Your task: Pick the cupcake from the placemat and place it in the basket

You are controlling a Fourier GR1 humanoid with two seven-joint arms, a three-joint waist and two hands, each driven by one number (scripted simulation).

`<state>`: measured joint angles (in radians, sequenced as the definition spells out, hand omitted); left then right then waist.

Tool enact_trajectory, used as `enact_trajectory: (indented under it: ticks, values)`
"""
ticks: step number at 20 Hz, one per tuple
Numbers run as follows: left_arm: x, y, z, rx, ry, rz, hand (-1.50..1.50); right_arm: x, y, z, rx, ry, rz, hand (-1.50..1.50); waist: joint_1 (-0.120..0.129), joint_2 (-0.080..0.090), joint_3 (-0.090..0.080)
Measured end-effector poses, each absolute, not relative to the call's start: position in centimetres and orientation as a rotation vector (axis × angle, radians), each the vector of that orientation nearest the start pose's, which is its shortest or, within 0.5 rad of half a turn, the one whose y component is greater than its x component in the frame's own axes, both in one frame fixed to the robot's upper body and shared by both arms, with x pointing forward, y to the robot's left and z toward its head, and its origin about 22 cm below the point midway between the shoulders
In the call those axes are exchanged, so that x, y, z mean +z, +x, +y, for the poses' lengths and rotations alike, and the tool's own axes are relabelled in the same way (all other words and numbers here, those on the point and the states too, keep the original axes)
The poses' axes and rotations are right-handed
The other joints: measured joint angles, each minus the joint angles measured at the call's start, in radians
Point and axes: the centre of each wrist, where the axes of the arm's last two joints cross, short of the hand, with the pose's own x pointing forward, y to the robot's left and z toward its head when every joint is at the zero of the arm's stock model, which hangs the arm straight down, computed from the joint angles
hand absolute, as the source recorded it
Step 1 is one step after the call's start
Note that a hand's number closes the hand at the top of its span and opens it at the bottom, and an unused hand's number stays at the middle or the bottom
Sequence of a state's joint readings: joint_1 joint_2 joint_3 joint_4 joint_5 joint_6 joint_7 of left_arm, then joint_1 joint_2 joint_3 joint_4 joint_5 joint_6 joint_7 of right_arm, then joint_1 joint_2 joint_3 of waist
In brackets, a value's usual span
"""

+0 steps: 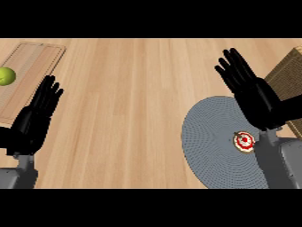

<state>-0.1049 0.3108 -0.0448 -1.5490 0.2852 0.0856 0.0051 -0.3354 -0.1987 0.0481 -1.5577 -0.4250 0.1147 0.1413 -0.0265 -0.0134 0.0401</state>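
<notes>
A small cupcake (244, 141) with red and white icing sits on the round grey placemat (212, 142) at the lower right. A wicker basket (296, 84) stands at the right edge, partly cut off. My right hand (254, 95) hovers open with straight fingers above the placemat's far edge, between cupcake and basket, holding nothing. My left hand (34, 117) is open at the lower left, fingers up, resting.
A wooden cutting board (29, 66) lies at the far left with a green apple (3, 76) on it. Bare light wooden counter (133, 97) spreads between the board and the placemat.
</notes>
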Motion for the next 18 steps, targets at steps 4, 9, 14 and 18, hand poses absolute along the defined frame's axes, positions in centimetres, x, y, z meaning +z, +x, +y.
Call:
enact_trajectory:
  ticks: [4, 9, 14, 18]
  values:
    - [4.3, 27.1, 29.5, -0.044, 0.109, -1.588, 0.0, 11.6, 30.9, -26.7, 0.139, 0.238, -1.83, 1.5, 0.002, 0.007, -0.025]
    - [3.9, 27.0, 31.4, -0.053, 0.188, -1.481, 0.0, 15.9, 30.2, -30.2, 0.517, -0.142, -1.947, -1.5, 0.004, 0.014, -0.039]
    - [3.7, 27.6, 31.7, -0.068, 0.184, -1.419, 0.0, 13.4, 29.2, -25.9, 0.783, -0.422, -1.974, -1.5, 0.024, 0.018, -0.041]
    - [3.7, 28.5, 31.3, -0.077, 0.185, -1.401, 0.0, 12.0, 29.0, -19.8, 0.791, -0.577, -1.969, -1.5, 0.032, 0.016, -0.042]
